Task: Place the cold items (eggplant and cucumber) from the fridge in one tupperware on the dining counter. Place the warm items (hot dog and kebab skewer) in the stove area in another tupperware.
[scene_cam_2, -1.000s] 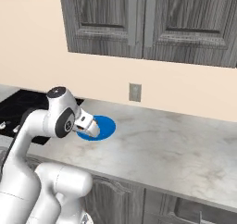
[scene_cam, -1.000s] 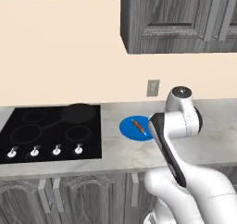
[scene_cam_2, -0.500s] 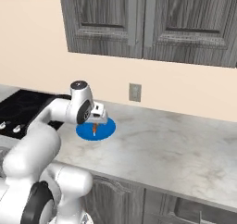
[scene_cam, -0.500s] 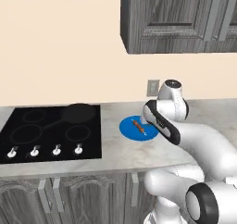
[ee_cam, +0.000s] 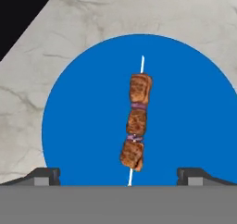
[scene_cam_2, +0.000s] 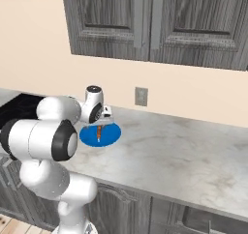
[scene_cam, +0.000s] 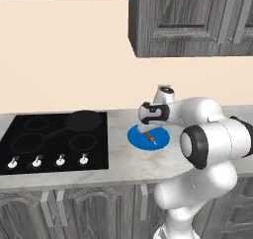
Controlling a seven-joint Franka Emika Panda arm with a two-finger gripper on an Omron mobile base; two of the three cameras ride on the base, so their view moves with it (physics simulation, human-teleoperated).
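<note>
1. Hand view, nearest first: my two fingertips (ee_cam: pixel 44 174) stand spread wide with nothing between them, one at each side of the kebab skewer (ee_cam: pixel 134 129). My gripper (scene_cam: pixel 147 128) hangs just above it.
2. The skewer lies flat near the middle of the blue plate (ee_cam: pixel 83 107), on the marble counter (scene_cam: pixel 123 161) just right of the stove (scene_cam: pixel 49 144). Its long axis runs away from me, with the bare stick tip pointing to the far rim and the other stick end near my fingers. Three chunks of meat sit along it.
3. My jaws span across that axis, which I judge to be the right line-up.
4. Risk: if I close on the thin stick instead of a meat chunk, it may slip or pivot out.
5. Farther risk: coming down too deep, my tips could strike the plate and push it towards the stove edge.
</note>
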